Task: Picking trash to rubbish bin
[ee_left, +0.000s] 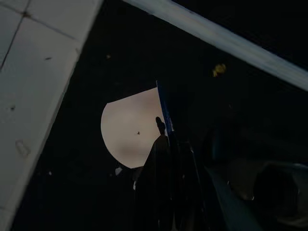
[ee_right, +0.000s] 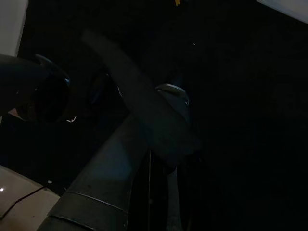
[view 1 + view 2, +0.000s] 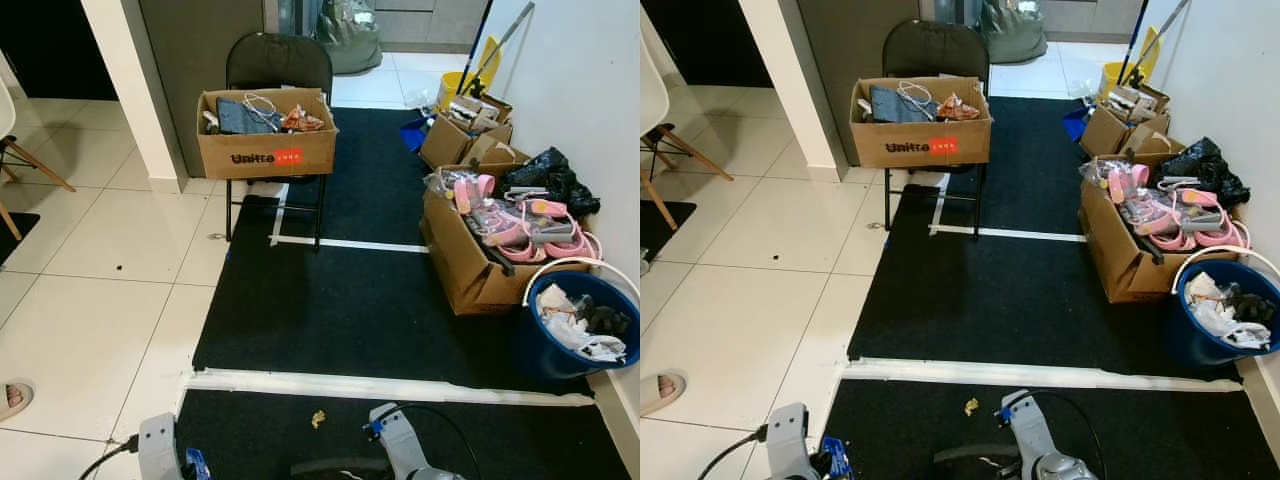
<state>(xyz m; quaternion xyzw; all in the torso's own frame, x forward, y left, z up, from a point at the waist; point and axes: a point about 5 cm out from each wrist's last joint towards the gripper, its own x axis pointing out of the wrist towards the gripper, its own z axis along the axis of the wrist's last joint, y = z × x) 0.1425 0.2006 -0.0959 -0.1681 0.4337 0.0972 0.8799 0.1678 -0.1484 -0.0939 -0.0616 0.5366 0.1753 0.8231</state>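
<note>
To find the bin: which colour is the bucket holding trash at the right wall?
Blue bucket, with a white handle; clearest in the left eye view.

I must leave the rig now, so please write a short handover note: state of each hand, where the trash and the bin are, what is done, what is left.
Left hand and right hand: both arms hang low at the robot's front; the left fingers are shut on a small blue wrapper; whether the right fingers are open or shut cannot be told.
Trash: a small yellow scrap lies on the black mat, just ahead of the robot, near the white tape line.
Bin: the blue bucket stands ahead to the right by the wall, already holding paper waste.
Done: the blue wrapper is picked.
Left: grasp the scrap, carry it to the bucket, drop it in.
</note>
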